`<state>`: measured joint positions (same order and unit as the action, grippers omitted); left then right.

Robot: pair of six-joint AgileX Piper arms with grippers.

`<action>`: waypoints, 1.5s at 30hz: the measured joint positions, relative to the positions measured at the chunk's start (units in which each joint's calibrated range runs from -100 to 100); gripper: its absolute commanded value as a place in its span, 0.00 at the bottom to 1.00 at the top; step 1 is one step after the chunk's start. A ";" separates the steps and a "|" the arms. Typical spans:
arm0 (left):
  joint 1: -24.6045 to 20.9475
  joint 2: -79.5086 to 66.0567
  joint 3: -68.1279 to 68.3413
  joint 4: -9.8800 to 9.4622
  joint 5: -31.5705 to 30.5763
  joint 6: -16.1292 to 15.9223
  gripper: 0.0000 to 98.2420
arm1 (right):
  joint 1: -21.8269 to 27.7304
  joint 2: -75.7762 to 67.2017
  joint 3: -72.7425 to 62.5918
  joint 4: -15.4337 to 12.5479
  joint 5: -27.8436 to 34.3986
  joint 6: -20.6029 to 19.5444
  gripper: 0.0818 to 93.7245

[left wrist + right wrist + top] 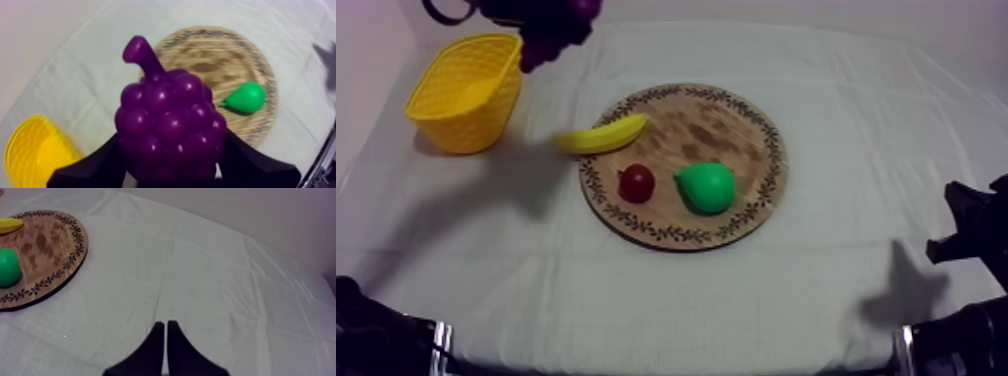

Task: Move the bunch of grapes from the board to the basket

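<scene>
The bunch of grapes (170, 125) is held off the table, clamped stem-up between the two black fingers of the left gripper (170, 167). In the top view it is seen at the rim of the yellow basket (471, 120), on the side nearest the wooden board (736, 120). On the board a pear (706, 187) and a small red fruit (636, 183) are set; a banana (601, 135) is laid across its rim. The right gripper (166, 333) is held over the cloth (225, 288), fingers pressed together on nothing.
</scene>
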<state>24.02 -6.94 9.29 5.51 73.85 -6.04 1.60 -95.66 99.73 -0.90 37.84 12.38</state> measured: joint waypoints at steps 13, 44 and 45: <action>-12.94 4.20 -1.98 2.54 -0.27 -2.17 0.53 | 0.00 0.00 0.00 0.00 0.00 -0.03 0.00; -26.98 23.00 0.79 4.71 -15.21 -4.40 0.51 | 0.00 0.00 0.00 0.00 0.00 -0.03 0.00; -26.98 23.11 0.79 4.71 -15.76 -4.12 0.52 | 0.00 0.00 0.00 0.00 0.00 -0.03 0.00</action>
<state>-2.96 16.17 10.08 10.22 58.08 -10.16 1.60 -95.66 99.73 -0.90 37.84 12.35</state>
